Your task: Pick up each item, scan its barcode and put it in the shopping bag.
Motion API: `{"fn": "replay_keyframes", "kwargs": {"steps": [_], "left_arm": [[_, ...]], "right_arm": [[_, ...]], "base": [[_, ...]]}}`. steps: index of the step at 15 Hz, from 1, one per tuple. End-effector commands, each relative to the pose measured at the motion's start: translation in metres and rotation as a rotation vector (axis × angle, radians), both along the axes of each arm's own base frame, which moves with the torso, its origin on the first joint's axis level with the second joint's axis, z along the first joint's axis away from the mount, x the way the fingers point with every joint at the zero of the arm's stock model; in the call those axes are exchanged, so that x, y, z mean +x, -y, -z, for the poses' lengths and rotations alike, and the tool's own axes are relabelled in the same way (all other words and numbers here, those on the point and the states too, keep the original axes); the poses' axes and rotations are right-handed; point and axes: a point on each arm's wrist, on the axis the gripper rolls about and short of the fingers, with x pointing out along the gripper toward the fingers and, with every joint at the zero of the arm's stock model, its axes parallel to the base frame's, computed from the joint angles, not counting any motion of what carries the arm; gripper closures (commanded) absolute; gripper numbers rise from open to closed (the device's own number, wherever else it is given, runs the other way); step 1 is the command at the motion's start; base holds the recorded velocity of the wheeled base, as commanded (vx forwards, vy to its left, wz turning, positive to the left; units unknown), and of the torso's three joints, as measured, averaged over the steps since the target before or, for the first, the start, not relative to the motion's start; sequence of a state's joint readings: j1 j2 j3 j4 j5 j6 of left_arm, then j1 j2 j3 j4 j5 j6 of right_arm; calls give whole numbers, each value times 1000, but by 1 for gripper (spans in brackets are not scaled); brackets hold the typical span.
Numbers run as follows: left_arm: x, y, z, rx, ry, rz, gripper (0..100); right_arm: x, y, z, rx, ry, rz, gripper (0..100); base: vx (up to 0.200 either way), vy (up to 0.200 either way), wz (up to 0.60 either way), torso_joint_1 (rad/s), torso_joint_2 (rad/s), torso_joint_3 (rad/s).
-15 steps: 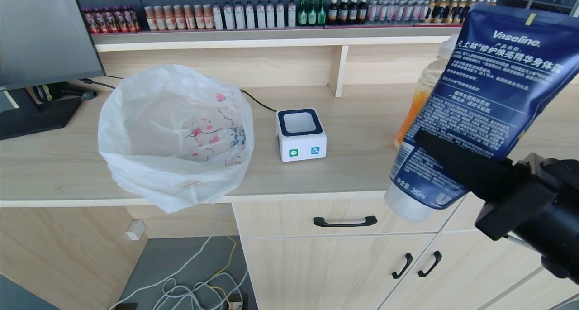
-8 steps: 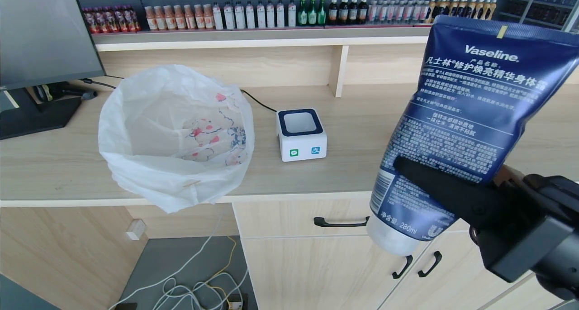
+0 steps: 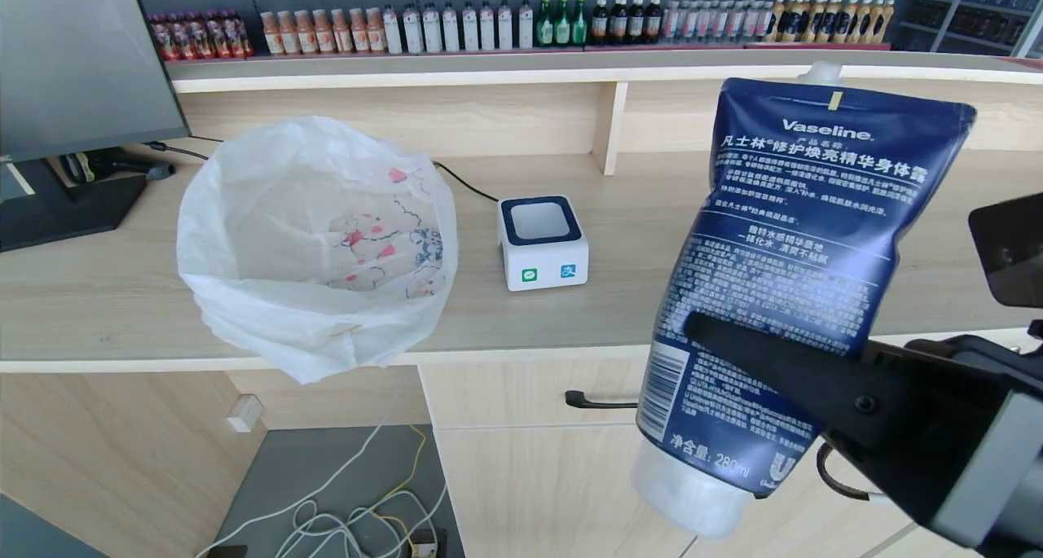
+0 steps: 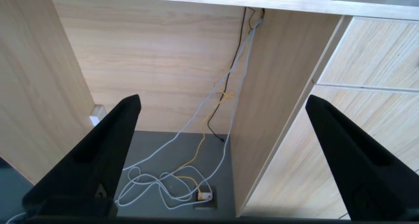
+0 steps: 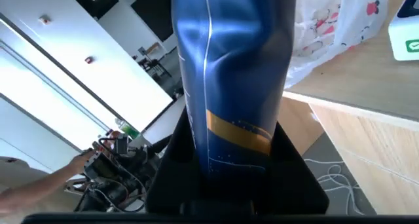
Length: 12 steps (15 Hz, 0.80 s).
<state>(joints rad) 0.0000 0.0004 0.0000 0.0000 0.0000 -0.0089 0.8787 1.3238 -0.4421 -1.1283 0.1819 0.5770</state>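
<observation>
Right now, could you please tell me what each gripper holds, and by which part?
The right gripper holds the blue tube across its lower body, above the cap. The left gripper is open and empty.

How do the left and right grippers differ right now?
Left gripper is open and empty; right gripper is shut on the blue tube. Left gripper faces the floor cables under the counter; right gripper holds its tube up before the counter. Both have black fingers.
</observation>
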Motion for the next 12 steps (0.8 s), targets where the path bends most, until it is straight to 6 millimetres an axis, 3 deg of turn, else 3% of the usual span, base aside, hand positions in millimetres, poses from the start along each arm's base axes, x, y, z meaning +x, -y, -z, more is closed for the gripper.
{"fn": "replay_keyframes", "kwargs": {"steps": [1, 7, 12], "left_arm": [[0, 0, 0, 0, 0, 0, 0], [0, 0, 0, 0, 0, 0, 0], [0, 0, 0, 0, 0, 0, 0]], "right_arm": [[-7, -3, 0, 31, -52, -54, 100], [-9, -10, -10, 107, -100, -162, 100], [-4, -17, -5, 100, -101, -177, 100]], "base": [[0, 0, 0, 0, 0, 0], [0, 0, 0, 0, 0, 0], [0, 0, 0, 0, 0, 0]]}}
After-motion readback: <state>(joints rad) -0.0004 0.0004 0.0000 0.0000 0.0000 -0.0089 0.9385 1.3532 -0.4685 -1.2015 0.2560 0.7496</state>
